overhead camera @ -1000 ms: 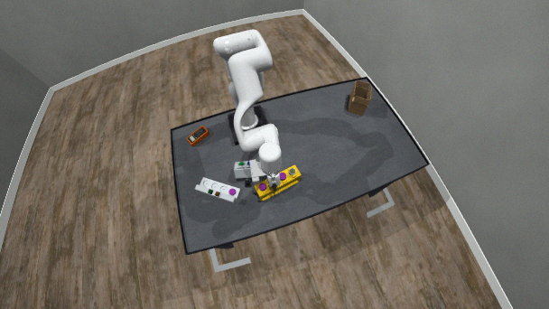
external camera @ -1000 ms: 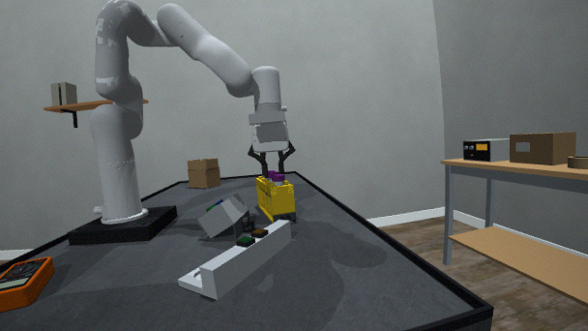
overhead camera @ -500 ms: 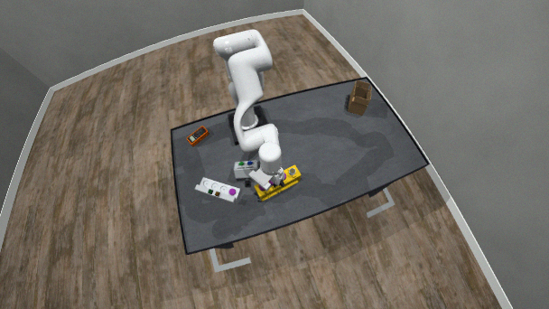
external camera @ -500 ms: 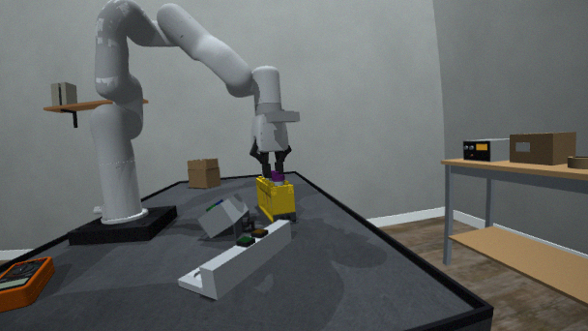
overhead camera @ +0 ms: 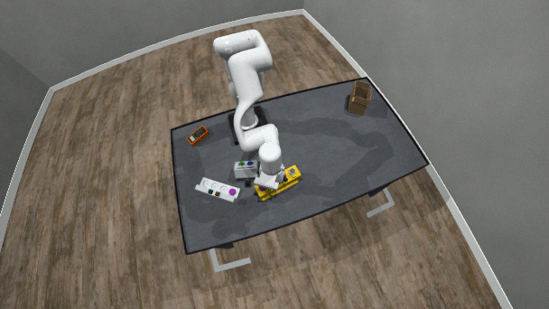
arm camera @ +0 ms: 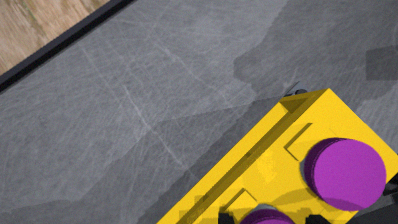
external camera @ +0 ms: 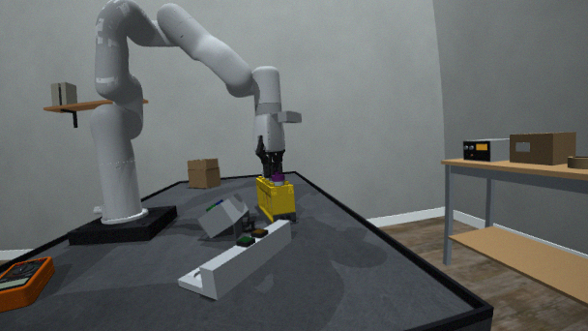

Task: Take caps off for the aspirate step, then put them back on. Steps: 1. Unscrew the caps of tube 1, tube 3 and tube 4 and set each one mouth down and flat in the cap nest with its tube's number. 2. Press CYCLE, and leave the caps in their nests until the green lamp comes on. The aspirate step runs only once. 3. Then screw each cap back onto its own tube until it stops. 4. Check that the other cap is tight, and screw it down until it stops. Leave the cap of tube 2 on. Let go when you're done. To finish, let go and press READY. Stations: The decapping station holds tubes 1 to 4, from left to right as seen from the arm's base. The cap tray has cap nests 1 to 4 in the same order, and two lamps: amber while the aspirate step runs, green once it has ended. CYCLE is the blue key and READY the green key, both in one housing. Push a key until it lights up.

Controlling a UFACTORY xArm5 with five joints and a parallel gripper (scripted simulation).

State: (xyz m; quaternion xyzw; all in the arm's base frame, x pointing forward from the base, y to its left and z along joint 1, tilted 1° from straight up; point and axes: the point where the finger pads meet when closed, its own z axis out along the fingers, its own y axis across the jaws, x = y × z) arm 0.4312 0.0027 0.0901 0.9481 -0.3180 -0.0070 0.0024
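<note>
The yellow decapping station [overhead camera: 277, 182] stands mid-table; it also shows in the side view [external camera: 276, 195] and the wrist view [arm camera: 280, 170]. Its rightmost tube [overhead camera: 293, 171] is uncapped, and a purple cap [overhead camera: 231, 191] lies in the right end nest of the white cap tray [overhead camera: 218, 189]. My gripper [arm camera: 268, 220] points straight down over the station. Its fingers stand around a purple cap [arm camera: 267, 217] on a tube, slightly apart from it. The neighbouring end tube keeps its purple cap [arm camera: 345, 172]. The key housing [overhead camera: 245, 168] carries the blue key [overhead camera: 249, 162] and green key [overhead camera: 241, 163]. Both tray lamps [external camera: 252, 236] look dark.
An orange multimeter [overhead camera: 197, 135] lies at the table's back left. A cardboard box [overhead camera: 359, 97] stands at the far right corner. A small black part [overhead camera: 247, 183] sits between the housing and the station. The arm's base [external camera: 123, 225] stands behind the housing.
</note>
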